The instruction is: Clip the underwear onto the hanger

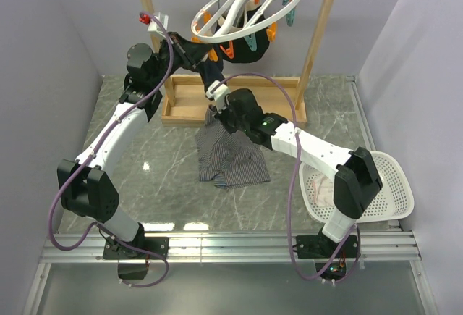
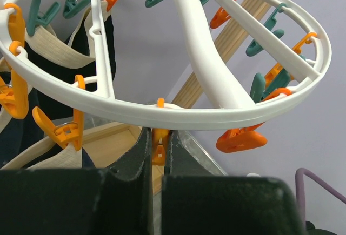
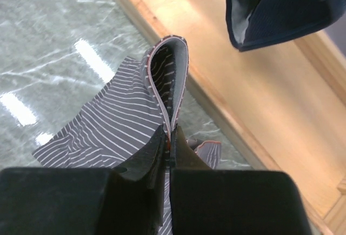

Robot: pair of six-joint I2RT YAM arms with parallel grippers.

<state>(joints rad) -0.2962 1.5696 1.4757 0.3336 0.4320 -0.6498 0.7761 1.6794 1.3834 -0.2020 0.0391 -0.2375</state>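
The underwear [image 1: 233, 157] looks soft and floppy; the right gripper [image 3: 168, 138] pinches its firmer waistband fold, while the left gripper [image 2: 158, 136] squeezes an orange clothespin [image 2: 159, 151].

underwear [image 1: 233, 157]: grey with fine light stripes. Inside of the waistband is plain pale grey with a reddish edge trim.
hanger [image 1: 246, 3]: white all over.
clothespins [image 2: 240, 138]: a mix of orange and teal. The clothespin [image 2: 159, 151] at the left gripper [image 2: 158, 135] is orange.
left gripper and right gripper [image 3: 168, 138]: both black.
hung garment [image 1: 249, 43]: dark navy with a beige band.
frame [image 1: 323, 40]: light natural wood.
table [image 1: 166, 163]: grey-green marble with white veins.
basket [image 1: 394, 185]: white lattice.
cloth [image 1: 322, 188] in the basket: pinkish-white.
arms [image 1: 116, 130]: white links, black joints.
cables [image 1: 291, 177]: purple.
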